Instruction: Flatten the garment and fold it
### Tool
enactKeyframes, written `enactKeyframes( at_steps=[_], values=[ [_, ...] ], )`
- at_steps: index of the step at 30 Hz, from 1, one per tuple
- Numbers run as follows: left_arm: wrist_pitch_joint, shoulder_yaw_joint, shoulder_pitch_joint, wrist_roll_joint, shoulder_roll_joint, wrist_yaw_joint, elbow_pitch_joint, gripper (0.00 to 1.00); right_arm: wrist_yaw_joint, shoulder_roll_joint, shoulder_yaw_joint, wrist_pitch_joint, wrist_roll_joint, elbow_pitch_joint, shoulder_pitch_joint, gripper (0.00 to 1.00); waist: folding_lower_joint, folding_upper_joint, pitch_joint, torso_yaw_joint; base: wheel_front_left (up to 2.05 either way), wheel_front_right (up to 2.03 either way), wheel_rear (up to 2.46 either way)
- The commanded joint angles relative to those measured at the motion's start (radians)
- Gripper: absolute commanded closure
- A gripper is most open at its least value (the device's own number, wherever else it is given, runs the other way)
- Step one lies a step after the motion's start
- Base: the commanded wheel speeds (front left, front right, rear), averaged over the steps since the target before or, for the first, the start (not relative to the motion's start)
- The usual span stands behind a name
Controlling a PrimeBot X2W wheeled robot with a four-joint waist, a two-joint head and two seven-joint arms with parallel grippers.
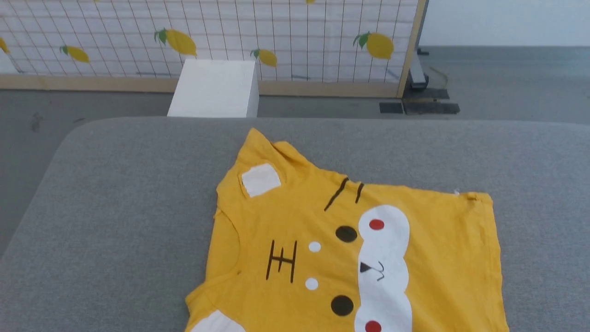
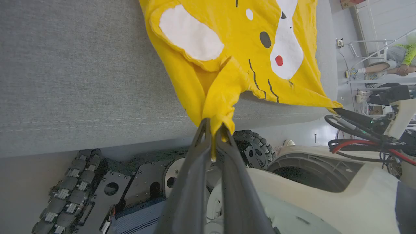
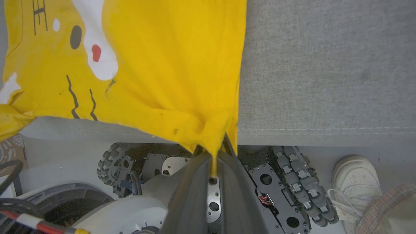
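Note:
The mustard-yellow T-shirt [image 1: 350, 249] with its cartoon animal face lies spread on the grey cushioned surface [image 1: 124, 198], its near part running off the bottom of the head view. In the left wrist view my left gripper [image 2: 213, 128] is shut on a bunched sleeve corner of the T-shirt [image 2: 224, 48], held past the surface's front edge. In the right wrist view my right gripper [image 3: 213, 151] is shut on a gathered corner of the T-shirt [image 3: 156, 61], also beyond that edge. The cloth stretches taut from both grips back onto the surface.
A white box [image 1: 214, 87] stands on the floor behind the surface, before a lemon-print grid screen [image 1: 286, 37]. My wheeled base [image 3: 292, 188] sits below the front edge. A person's white shoe [image 3: 356, 182] is beside it; a seated person [image 2: 390, 61] is off to the side.

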Motion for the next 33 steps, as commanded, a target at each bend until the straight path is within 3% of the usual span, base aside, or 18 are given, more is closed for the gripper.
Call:
enactKeyframes(
  at_steps=[1, 6, 13, 22, 33],
  values=[
    [-0.018, 0.007, 0.018, -0.007, 0.012, 0.009, -0.01, 1.0, -0.002, 0.004, -0.013, 0.003, 0.006, -0.019, 0.011, 1.0, 0.0001, -0.0001, -0.039, -0.001, 0.0, 0.0, 0.0],
    [-0.066, 0.03, 0.001, 0.03, 0.001, 0.024, -0.026, 1.0, -0.002, 0.0, -0.01, -0.042, -0.001, -0.048, -0.014, 1.0, 0.0001, -0.0001, -0.047, -0.005, 0.0, 0.0, 0.0],
    [-0.101, 0.08, -0.121, 0.15, -0.063, 0.02, 0.013, 1.0, -0.002, -0.061, 0.058, -0.174, -0.039, -0.021, -0.119, 1.0, 0.0001, -0.0001, -0.004, -0.013, 0.0, 0.0, 0.0],
    [-0.078, 0.129, -0.34, 0.268, -0.163, -0.047, 0.159, 1.0, -0.002, -0.12, 0.167, -0.316, -0.109, 0.086, -0.333, 1.0, 0.0001, -0.0001, 0.134, -0.044, 0.0, 0.0, 0.0],
    [-0.072, 0.139, -0.572, 0.354, -0.324, -0.134, 0.438, 1.0, -0.002, -0.121, 0.221, -0.44, -0.204, 0.22, -0.554, 1.0, 0.0001, -0.0001, 0.298, -0.064, 0.0, 0.0, 0.0]
  ],
)
